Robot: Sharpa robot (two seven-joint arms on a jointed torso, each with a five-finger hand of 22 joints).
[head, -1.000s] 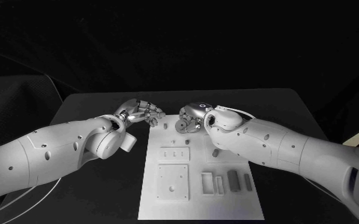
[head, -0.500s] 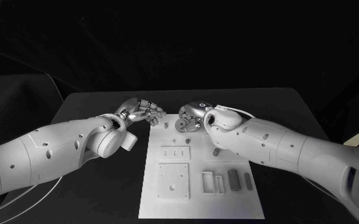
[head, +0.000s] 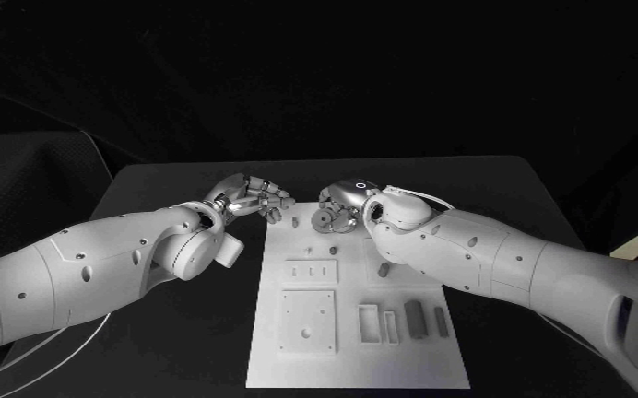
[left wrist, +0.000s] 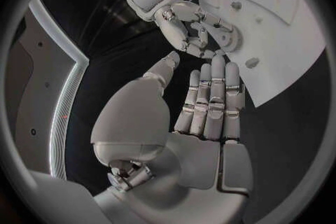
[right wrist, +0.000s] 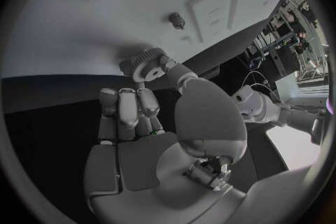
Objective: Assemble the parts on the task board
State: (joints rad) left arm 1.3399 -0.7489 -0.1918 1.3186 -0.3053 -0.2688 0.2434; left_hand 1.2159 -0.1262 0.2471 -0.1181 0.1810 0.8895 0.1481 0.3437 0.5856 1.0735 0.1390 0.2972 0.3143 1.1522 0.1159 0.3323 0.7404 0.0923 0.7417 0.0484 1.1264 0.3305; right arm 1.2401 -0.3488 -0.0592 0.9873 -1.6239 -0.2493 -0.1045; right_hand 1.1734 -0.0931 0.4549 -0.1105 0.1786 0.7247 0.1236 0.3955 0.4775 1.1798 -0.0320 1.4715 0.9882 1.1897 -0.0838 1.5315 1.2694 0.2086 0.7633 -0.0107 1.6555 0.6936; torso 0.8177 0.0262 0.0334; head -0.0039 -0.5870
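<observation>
The white task board (head: 357,343) lies in the middle of the black table. Over its far end my right hand (head: 340,208) pinches a small grey gear (head: 324,222) between thumb and fingers; the right wrist view has the gear (right wrist: 143,65) just above the board (right wrist: 105,5), near a short peg (right wrist: 177,20). My left hand (head: 253,199) hovers just left of the board's far corner, holding nothing. In the left wrist view its fingers (left wrist: 210,101) are stretched out toward the right hand (left wrist: 183,19) and the gear (left wrist: 228,39).
Flat square plates (head: 309,321) sit on the board's left half. A frame (head: 370,323) and two dark bars (head: 415,319) lie on its near right. Small pegs (head: 309,251) stand mid-board, and a grey part (head: 384,270) lies beside my right forearm. Black table surrounds the board.
</observation>
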